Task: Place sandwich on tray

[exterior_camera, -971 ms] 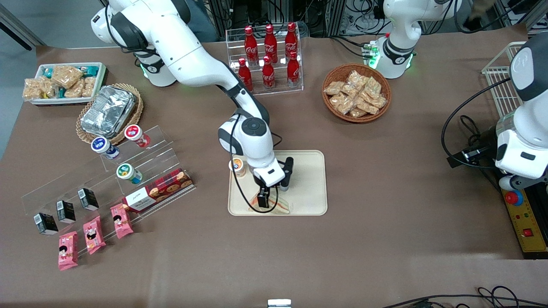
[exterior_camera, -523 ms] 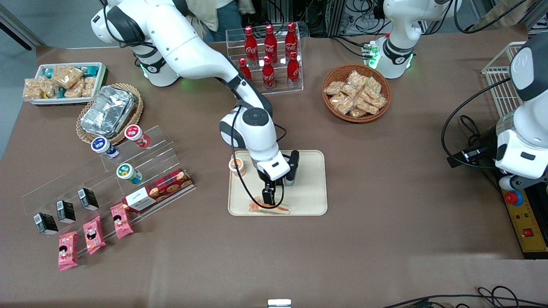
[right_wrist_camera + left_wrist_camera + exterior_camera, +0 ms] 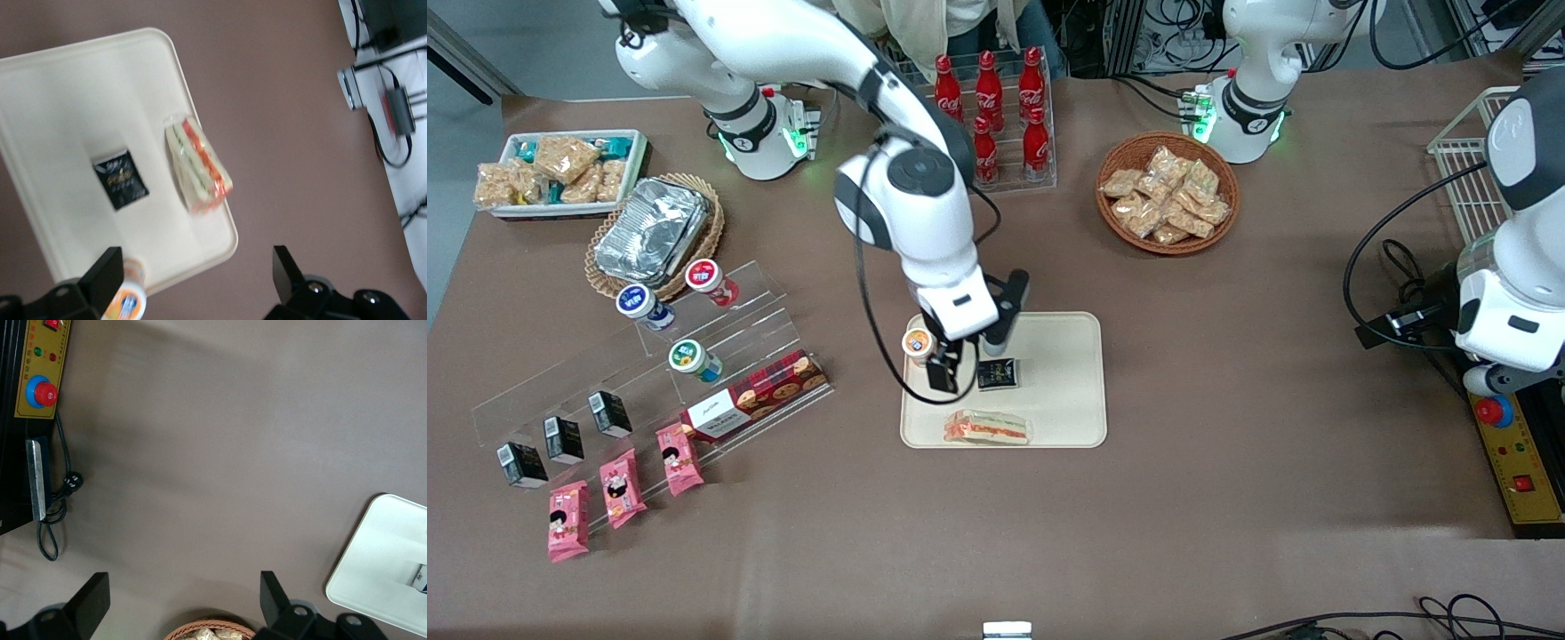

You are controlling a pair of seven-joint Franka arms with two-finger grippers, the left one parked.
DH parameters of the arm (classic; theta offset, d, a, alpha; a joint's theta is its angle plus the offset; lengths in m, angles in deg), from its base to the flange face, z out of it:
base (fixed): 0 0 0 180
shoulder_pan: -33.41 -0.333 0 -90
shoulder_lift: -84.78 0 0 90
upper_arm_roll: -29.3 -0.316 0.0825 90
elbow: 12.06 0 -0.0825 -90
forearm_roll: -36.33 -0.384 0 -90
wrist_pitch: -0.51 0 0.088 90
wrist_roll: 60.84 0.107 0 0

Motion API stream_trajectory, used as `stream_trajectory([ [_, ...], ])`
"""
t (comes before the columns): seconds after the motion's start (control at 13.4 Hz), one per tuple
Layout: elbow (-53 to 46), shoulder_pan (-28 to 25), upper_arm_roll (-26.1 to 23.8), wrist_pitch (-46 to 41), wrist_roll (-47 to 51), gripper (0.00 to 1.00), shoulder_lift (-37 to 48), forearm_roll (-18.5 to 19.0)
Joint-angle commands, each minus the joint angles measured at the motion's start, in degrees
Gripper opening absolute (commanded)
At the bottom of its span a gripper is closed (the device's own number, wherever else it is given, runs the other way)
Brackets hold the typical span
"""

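Note:
The sandwich (image 3: 987, 428), a wrapped white wedge with orange-red and green filling, lies flat on the cream tray (image 3: 1063, 373) near the rim closest to the front camera. In the right wrist view the sandwich (image 3: 198, 165) rests by the edge of the tray (image 3: 67, 100). My right gripper (image 3: 951, 369) hangs above the tray, farther from the front camera than the sandwich and well clear of it. The gripper (image 3: 197, 267) is open, with nothing between its fingers.
A small black packet (image 3: 994, 373) and an orange-lidded cup (image 3: 918, 345) also sit on the tray. A cola bottle rack (image 3: 987, 116) and a basket of snack packets (image 3: 1167, 193) stand farther back. A clear stepped shelf with a cookie box (image 3: 754, 404) is toward the working arm's end.
The gripper rose and drew back from the front camera. The sandwich stays lying on the tray, and the black packet is now uncovered.

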Motion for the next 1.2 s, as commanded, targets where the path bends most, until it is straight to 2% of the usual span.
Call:
stream_trajectory([
  [0.0,2.44,4.69,0.05,-9.63,0.62,0.99,7.45,-2.81],
  [0.22,2.36,13.56,0.13,-18.96,2.99,0.99,12.29,-10.27],
  [0.45,2.36,18.32,0.31,-25.99,7.97,0.99,15.46,-9.60],
  [0.75,2.62,24.38,0.40,-33.56,25.38,0.99,18.53,-9.33],
  [0.97,5.95,29.22,0.31,-33.93,28.11,0.99,22.48,-9.42],
  [1.12,8.41,30.38,0.31,-33.23,32.15,0.99,25.03,-9.33],
])
